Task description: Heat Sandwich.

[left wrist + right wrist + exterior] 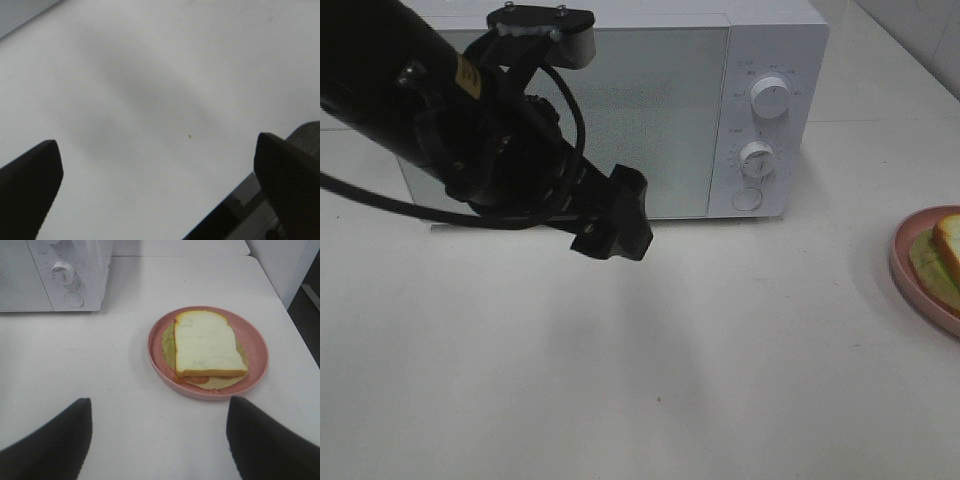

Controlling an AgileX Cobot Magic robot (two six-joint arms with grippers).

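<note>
Sandwich [207, 344] on plate [255, 342], beyond parted right claw [157, 440]

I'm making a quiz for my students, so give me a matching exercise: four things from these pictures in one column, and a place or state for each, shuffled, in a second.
Things:
1. white microwave oven
2. pale-bread sandwich with green leaf
3. round pink plate
4. left gripper

States:
A. open over bare tabletop
B. lying on the plate
C. door closed
D. on the table, right of the microwave

Pairs: 1-C, 2-B, 3-D, 4-A
</note>
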